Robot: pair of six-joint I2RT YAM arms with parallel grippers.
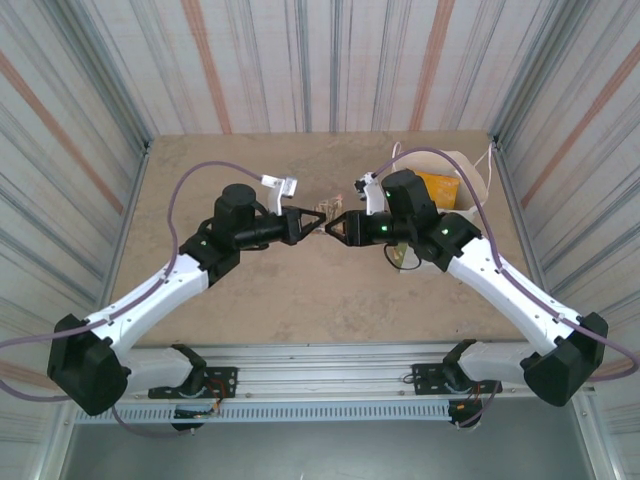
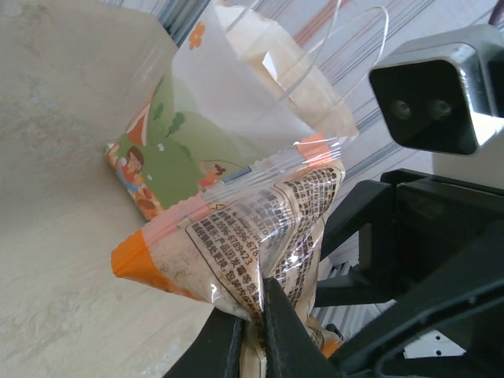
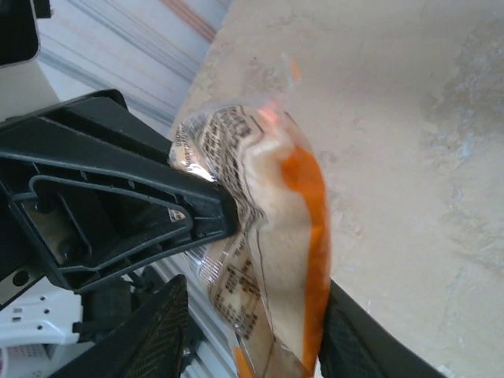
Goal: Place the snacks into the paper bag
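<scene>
Snack packet (image 1: 322, 225) between two pincers over the middle of the worktop (image 1: 300, 300).
Left pincer (image 1: 307, 226) is clamped narrow on the packet's crimped end; right pincer (image 1: 336, 228) stands partly wide, its fingers (image 3: 161, 331) flanking the other end (a gap shows on one side). The white paper bag (image 1: 472, 190) sits far right, behind the right arm.

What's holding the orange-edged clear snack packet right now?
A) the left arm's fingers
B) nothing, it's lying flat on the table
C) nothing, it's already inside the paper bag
A: the left gripper has its fingers shut on the lower end of the snack packet, which stands up clear of the table.
</scene>
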